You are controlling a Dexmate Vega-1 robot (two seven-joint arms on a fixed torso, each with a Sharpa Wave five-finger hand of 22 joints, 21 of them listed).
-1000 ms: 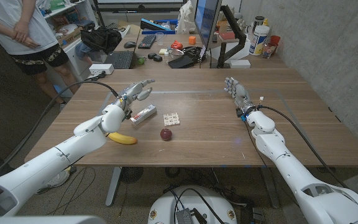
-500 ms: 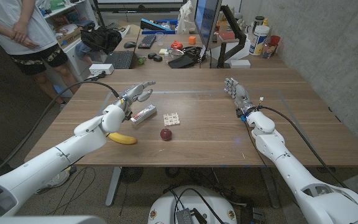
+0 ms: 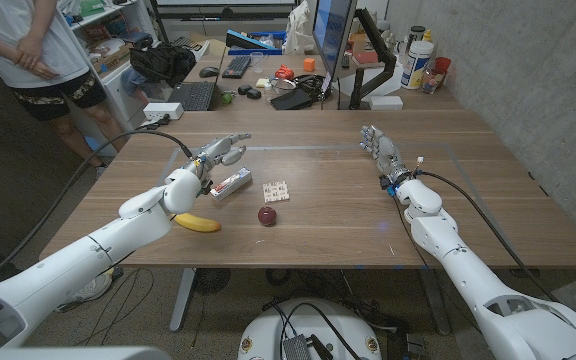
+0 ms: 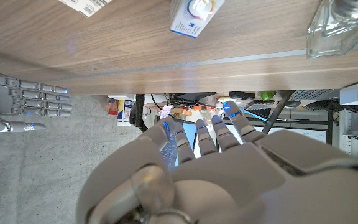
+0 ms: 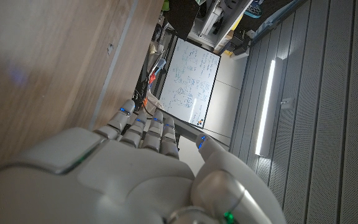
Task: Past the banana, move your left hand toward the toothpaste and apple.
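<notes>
Left hand (image 3: 220, 151) empty, fingers spread, above the white toothpaste box (image 3: 231, 184). Small dark-red apple (image 3: 268, 215) and yellow banana (image 3: 198, 222) sit nearer the robot than it. Right hand (image 3: 380, 148) empty, fingers straight.

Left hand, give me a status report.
Left hand open, above the toothpaste. Right hand open, idle. Banana behind the forearm, apple untouched. Nothing blocking.

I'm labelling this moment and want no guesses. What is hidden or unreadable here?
- Banana: its left end hidden under the left arm, head view.
- Toothpaste box print: too small to read, head view; cut off in the left wrist view.
- Left hand palm: hidden behind its own back, left wrist view.
</notes>
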